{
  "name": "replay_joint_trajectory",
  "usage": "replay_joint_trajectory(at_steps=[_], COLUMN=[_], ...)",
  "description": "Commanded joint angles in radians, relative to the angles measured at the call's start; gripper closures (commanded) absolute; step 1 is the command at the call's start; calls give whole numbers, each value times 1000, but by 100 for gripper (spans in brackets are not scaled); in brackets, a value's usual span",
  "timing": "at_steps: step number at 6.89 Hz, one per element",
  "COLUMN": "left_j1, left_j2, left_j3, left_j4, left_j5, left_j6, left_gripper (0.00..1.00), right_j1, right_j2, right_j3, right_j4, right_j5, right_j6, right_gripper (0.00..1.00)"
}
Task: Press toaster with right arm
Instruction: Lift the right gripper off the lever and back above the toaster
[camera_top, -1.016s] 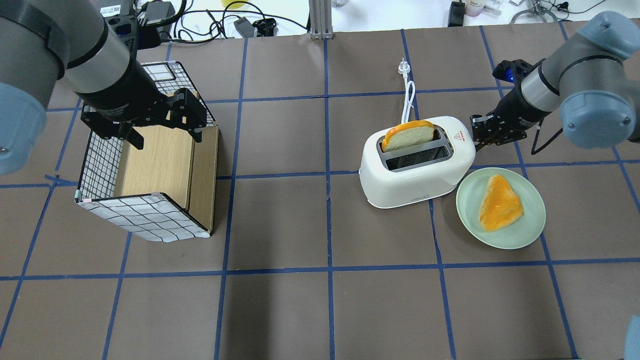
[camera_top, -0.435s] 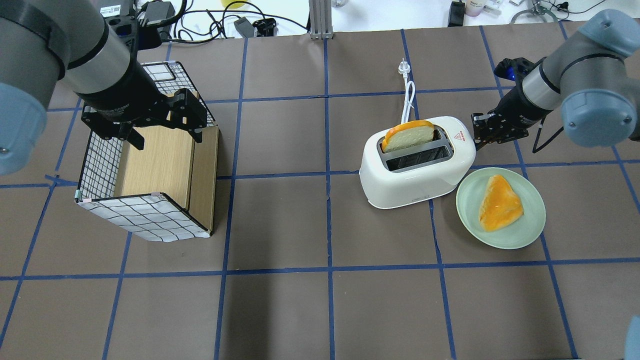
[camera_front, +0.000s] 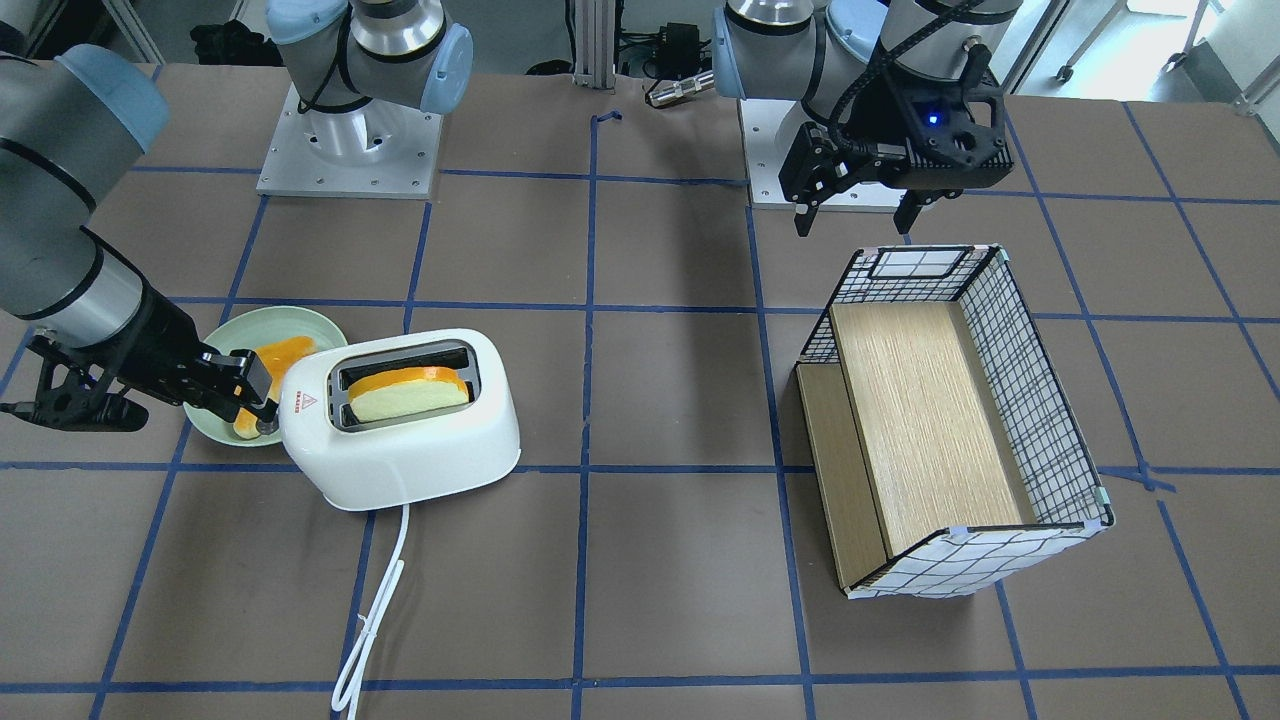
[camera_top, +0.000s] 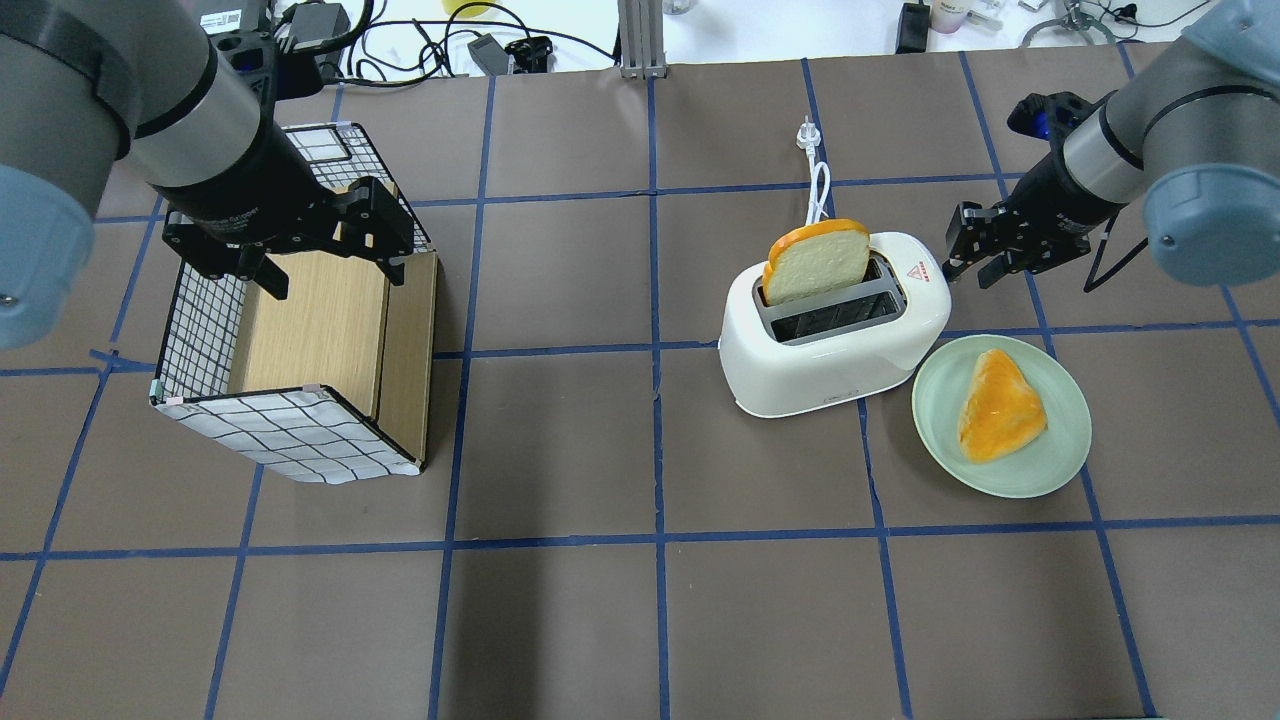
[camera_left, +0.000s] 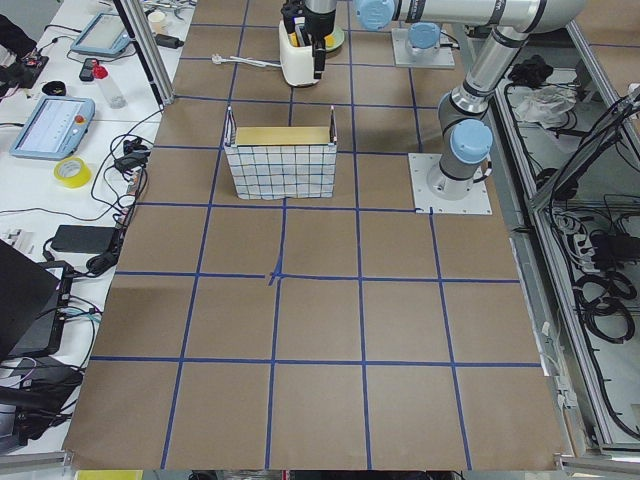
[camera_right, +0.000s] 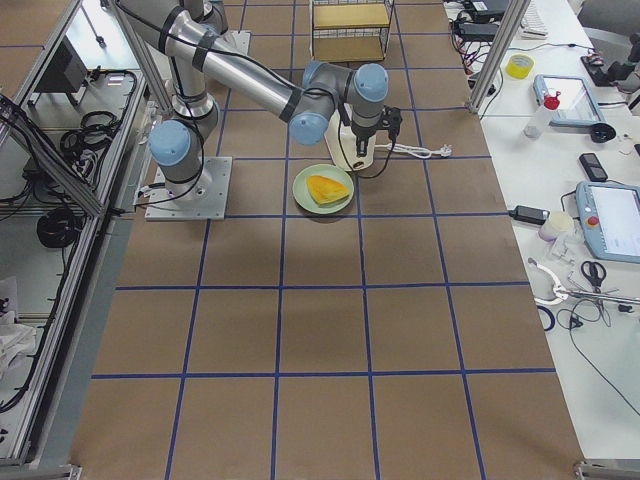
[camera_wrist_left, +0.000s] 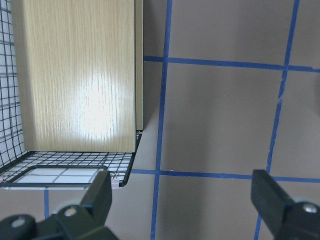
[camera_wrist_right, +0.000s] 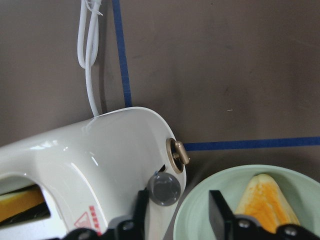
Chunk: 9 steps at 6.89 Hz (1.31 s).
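Table (camera_top: 660, 600): brown, gridded with blue tape.

Left arm (camera_top: 190, 110): well away from the toaster (camera_top: 830, 370), off its plain end, on the robot's left. Left gripper (camera_top: 330, 270) hung over the basket (camera_top: 280, 440); fingers (camera_wrist_left: 102, 192) stood wide apart, holding nothing.

Right arm (camera_top: 1150, 140): reached in low toward the toaster's knob end. Right gripper (camera_top: 968, 272) was just beside that end; fingers (camera_wrist_right: 217, 210) spread apart, nothing clamped. The wrist view showed the toaster's grey button (camera_wrist_right: 165, 190) in the gap between them. Contact with the toaster: could not tell.

Basket: wire, checked fabric lining, wooden shelf inside, standing upright, well apart from the toaster.

Toaster: white, two slots, upright on the table right of centre, red triangle mark on top at the knob end.

Plate (camera_top: 940, 440): pale green, just beside the toaster's knob end, on the side nearer the robot.

Wedge of bread (camera_top: 1000, 405): orange-crusted, on the plate.

Slice (camera_top: 815, 265): in the toaster's slot farther from the robot; nearer slot held none.

Cord (camera_top: 818, 195): white, ran from the toaster's far side away from the robot.

Knob (camera_wrist_right: 178, 152): brass-coloured, on the toaster's end above the button.
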<state>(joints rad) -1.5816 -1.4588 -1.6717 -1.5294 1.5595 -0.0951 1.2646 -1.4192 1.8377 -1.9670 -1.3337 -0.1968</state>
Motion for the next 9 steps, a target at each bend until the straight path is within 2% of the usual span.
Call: replay_joint_trajectory(at_steps=[1, 3, 5, 7, 9], left_j1=[0, 0, 0, 0, 0], left_j2=[0, 0, 0, 0, 0], left_j3=[1, 0, 1, 0, 1], left_j4=[0, 0, 0, 0, 0], left_j5=[1, -1, -1, -1, -1], left_j6=[0, 0, 0, 0, 0], left_gripper=[0, 0, 0, 0, 0], right_j1=[4, 13, 92, 188, 263], right_j2=[-72, -99, -119, -121, -142], right_j3=[-50, -127, -211, -233, -236], right_j4=[95, 199, 322, 338, 338], right_j5=[-91, -152, -157, -159, -225], right_j6=[14, 40, 144, 255, 263], right_gripper=[0, 0, 0, 0, 0])
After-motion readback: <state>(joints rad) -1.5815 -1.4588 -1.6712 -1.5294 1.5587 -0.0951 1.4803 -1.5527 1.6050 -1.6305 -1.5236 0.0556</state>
